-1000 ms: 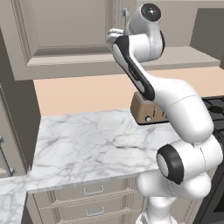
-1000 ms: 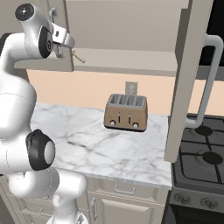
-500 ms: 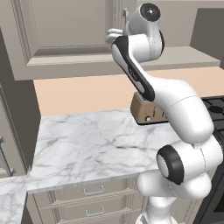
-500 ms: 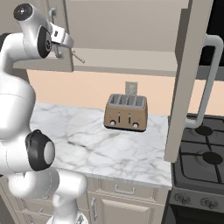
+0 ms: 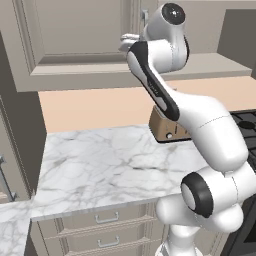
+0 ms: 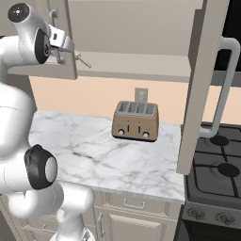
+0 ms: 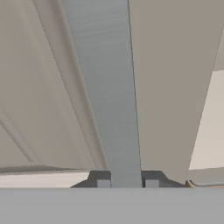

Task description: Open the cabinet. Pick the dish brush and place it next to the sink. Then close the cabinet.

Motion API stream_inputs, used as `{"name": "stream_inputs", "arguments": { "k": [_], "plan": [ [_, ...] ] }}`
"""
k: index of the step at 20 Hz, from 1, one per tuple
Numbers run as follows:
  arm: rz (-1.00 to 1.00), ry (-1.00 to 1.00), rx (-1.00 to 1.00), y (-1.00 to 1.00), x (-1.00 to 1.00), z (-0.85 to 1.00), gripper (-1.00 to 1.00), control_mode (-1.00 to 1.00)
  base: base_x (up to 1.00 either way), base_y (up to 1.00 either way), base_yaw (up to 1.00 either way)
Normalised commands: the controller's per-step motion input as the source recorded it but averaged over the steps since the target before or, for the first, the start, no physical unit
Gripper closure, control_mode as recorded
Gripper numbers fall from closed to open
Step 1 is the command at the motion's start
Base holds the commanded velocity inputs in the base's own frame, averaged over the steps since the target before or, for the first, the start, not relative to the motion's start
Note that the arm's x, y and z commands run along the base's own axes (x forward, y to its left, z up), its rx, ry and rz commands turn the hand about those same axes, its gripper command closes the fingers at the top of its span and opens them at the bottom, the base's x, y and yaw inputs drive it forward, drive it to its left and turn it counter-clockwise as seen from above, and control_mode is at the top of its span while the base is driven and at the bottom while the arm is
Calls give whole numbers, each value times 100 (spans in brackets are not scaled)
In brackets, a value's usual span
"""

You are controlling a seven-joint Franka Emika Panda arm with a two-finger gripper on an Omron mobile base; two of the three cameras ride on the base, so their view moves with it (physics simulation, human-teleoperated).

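The cabinet (image 6: 141,28) hangs above the counter. Its right door (image 6: 197,89) is swung wide open, edge toward me. Its left door (image 5: 75,35) faces the room. My gripper (image 7: 127,183) is up at the left door's vertical silver handle (image 7: 109,87). The bar runs straight between the two dark fingertips (image 7: 103,183), which sit snug against its sides. From the right base camera the gripper (image 6: 60,52) is at that door's right edge. A thin light stick, apparently the dish brush (image 6: 82,60), pokes out over the cabinet floor just right of the hand. Its head is hidden. The sink is out of view.
A brown four-slot toaster (image 6: 135,121) stands on the marble counter (image 5: 110,160) under the cabinet. A black stove (image 6: 221,164) adjoins the counter on the right, below the open door. Drawer units (image 5: 100,227) run under the counter.
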Motion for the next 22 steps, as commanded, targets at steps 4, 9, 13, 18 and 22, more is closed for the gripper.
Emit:
{"name": "stream_inputs", "arguments": {
  "k": [4,9,13,18,22],
  "plan": [
    [4,0,0,44,-25,0,100,-100,0,0,0],
    [4,0,0,46,-32,0,100,-100,0,0,0],
    [5,0,0,49,-40,0,100,-100,0,0,0],
    [5,-6,0,54,-44,0,100,-100,0,0,0],
    [5,-7,0,56,-46,0,100,-100,0,0,0]
  ]
}}
